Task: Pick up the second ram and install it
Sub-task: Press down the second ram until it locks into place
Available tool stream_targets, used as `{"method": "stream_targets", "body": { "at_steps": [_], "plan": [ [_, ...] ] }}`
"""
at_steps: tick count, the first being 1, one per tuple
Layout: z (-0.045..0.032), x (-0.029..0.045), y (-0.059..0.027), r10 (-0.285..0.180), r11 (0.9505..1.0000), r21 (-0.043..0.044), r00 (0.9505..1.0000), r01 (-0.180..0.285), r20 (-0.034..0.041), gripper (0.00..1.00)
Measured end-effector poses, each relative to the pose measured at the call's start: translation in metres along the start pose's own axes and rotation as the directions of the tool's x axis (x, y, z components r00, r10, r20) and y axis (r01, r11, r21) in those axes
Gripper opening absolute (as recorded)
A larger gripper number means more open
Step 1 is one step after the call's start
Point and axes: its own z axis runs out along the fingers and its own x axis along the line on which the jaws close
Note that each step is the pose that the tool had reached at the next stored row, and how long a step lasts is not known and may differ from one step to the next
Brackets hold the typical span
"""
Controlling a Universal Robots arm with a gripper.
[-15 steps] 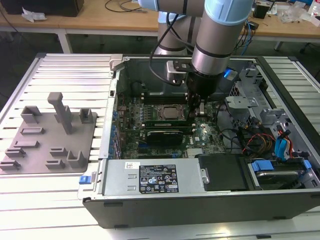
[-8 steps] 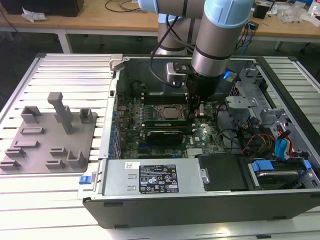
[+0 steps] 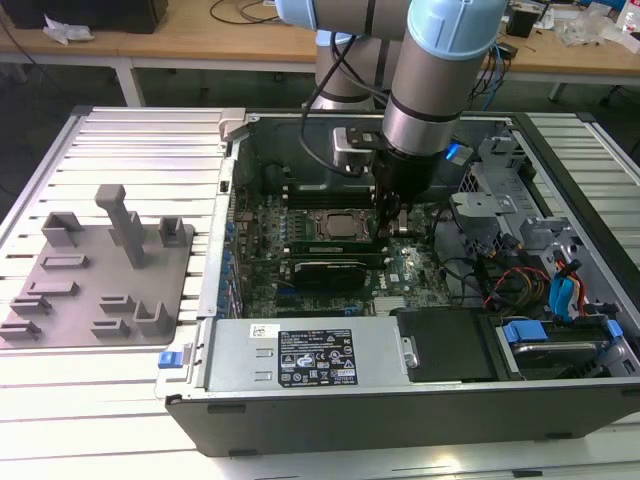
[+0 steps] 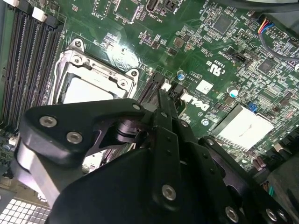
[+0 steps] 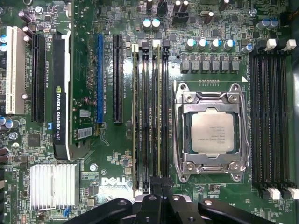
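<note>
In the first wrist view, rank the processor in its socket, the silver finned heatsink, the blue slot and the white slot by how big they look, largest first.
1. Processor, largest in area.
2. Silver finned heatsink, slightly smaller block.
3 and 4. White slot, then blue slot: both long, narrow strips, but the white one is wider.

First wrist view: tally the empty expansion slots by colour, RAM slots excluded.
White slot: 1
Blue slot: 1
Black slots: 2
Total: 4
</note>
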Motion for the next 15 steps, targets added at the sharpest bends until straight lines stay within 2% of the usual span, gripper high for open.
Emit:
{"method": "stream_targets", "body": {
  "at_steps": [2,6,8,13,14,15],
  "plan": [
    [-0.0006,-0.0002,0.0000,0.000,1.0000,0.0003,1.0000,0.000,0.0013,0.08],
    [-0.0195,-0.0003,0.0009,0.000,1.0000,0.0001,1.0000,0.000,-0.0008,0.08],
    [-0.0242,-0.0004,0.0011,0.000,1.0000,0.0001,1.0000,0.000,-0.0021,0.08],
    [-0.0246,-0.0003,0.0022,0.000,1.0000,0.0002,1.0000,0.000,-0.0022,0.08],
    [-0.0243,-0.0003,0.0093,0.000,1.0000,0.0001,1.0000,0.000,-0.0023,0.08],
    [-0.0241,-0.0002,0.0126,0.000,1.0000,0.0001,1.0000,0.000,-0.0023,0.08]
  ]
}}
